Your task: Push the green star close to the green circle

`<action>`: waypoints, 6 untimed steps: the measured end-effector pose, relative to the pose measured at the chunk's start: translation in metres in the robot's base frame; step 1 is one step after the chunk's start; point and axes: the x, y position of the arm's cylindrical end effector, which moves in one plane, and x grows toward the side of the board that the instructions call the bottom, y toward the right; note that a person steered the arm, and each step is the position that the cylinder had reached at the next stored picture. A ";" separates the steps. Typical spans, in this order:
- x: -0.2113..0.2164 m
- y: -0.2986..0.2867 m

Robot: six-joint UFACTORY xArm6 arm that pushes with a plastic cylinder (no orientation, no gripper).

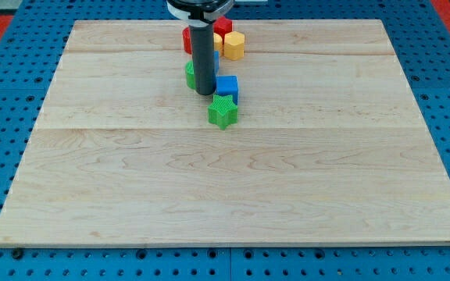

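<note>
One green star [223, 112], ribbed on top, lies upper-centre on the pale wooden board [225, 187], touching one blue cube [226, 87] just above it. One green circle [190, 75] sits up and left of that, half hidden behind the dark rod; my tip [205, 93] rests beside it, just left of the cube and apart from the star; no claw here, only the rod. Toward the top edge: two red blocks [223, 26], [186, 39], shapes unclear, and two yellow blocks [233, 44]; no writing readable.
</note>
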 end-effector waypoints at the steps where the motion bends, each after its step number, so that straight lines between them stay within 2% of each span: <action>1: -0.052 0.007; 2: -0.072 0.066; 3: -0.046 0.136; 4: 0.059 0.108; 5: 0.070 0.021; 6: 0.060 -0.013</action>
